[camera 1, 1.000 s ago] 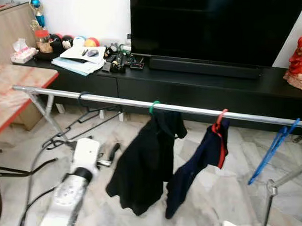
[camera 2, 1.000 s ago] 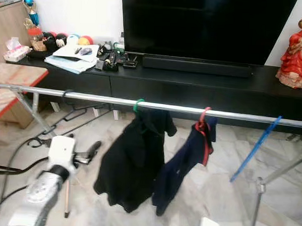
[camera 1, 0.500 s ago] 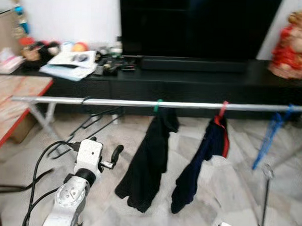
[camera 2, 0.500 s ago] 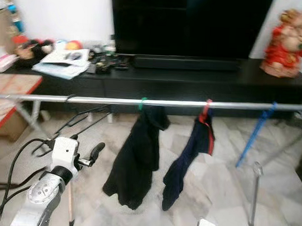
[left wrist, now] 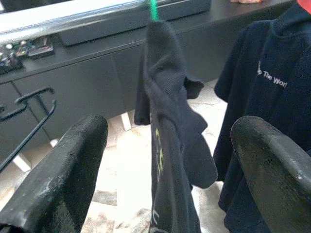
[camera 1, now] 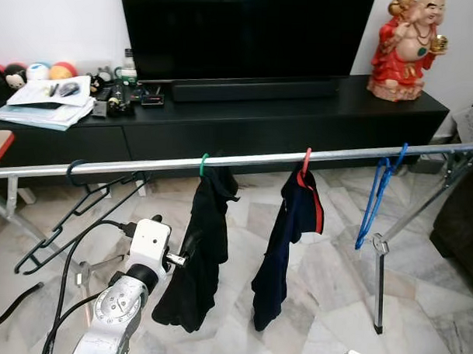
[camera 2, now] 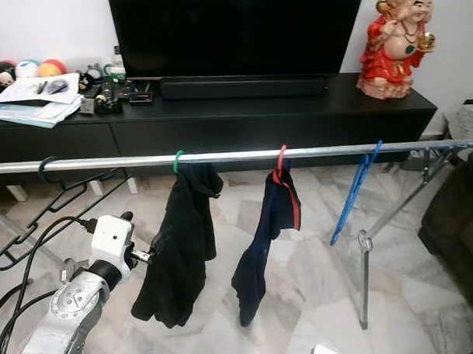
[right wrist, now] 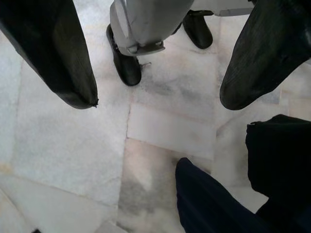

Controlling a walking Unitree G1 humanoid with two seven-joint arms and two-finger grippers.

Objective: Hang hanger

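Rail (camera 1: 245, 159) of a drying rack crossing mid-frame, four hangers already on it, both grippers empty.

The black hanger (camera 1: 72, 206) hangs bare at centre left of the frame; the green hanger (camera 1: 203, 163) carries a black garment (camera 1: 195, 261), the red hanger (camera 1: 305, 160) a navy shirt (camera 1: 285, 241), and the blue hanger (camera 1: 378, 193) hangs bare at centre right. The left gripper (left wrist: 170, 160), raised at lower left, has its fingers (left wrist: 58, 174) spread wide with nothing between them, facing the black garment. The right gripper (right wrist: 155, 68) points at the marble floor (right wrist: 63, 155), fingers likewise apart. Risk: the raised left arm sits close to the black garment, so a forward sweep could snag the cloth and drag its hanger along or off the rail.
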